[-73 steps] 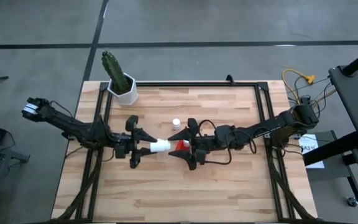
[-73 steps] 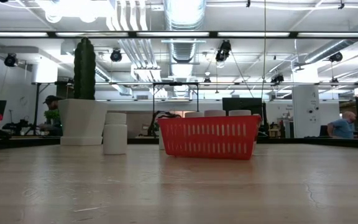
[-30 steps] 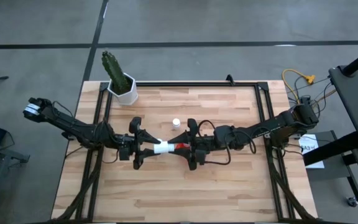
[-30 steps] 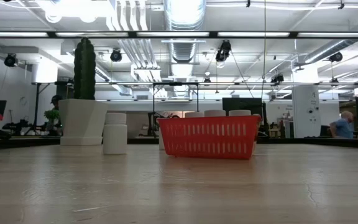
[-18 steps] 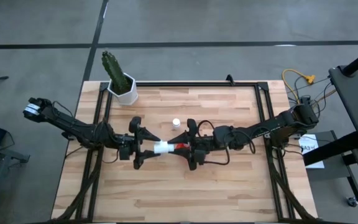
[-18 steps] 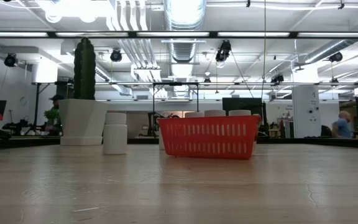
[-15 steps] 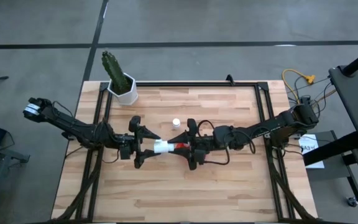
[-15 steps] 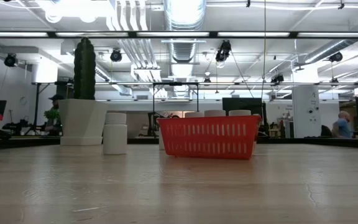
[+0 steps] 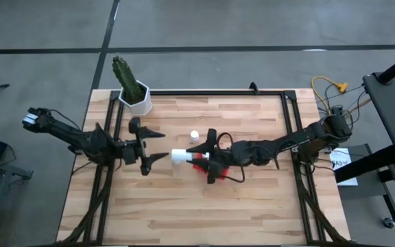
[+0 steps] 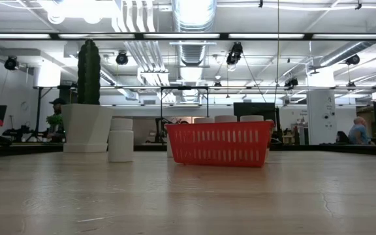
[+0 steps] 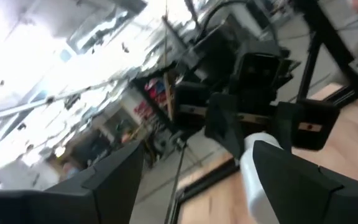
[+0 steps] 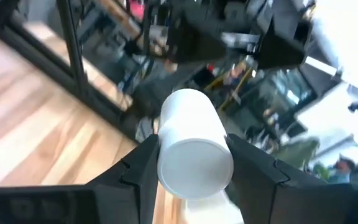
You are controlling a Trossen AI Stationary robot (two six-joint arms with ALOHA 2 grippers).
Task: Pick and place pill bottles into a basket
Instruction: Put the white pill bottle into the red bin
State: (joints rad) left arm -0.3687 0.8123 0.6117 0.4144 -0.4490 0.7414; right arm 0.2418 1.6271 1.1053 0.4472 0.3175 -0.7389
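The right gripper (image 9: 204,159) is clamped on a bottle (image 9: 179,156), held level above the table with the fingers on either side of its body; the right wrist view shows the bottle's round end between the two fingers. The left gripper (image 9: 145,145) hangs just beyond the free end of that bottle, spread wide and empty.

The basket (image 9: 199,160) lies directly beneath the right gripper, mostly hidden by it in the high view. In the low view the basket (image 10: 219,143) stands on the table with three white caps showing above its rim, so at least three bottles appear to be placed already. One more bottle (image 9: 194,136) stands upright on the table a short way from the right gripper, on the far side from the camera edge nearest the arms' bases. A sixth bottle stands left of the basket in the low view.

Judged remaining: lower and release the held bottle into the basket, then fetch the two standing ones.

The table (image 9: 252,206) is pale wood planking in a dark frame. A cactus pot (image 9: 137,98) sits at a corner, well apart from the left gripper. Beyond the table is an open workshop with ceiling ducts, lights and a person (image 10: 358,130) at distance.
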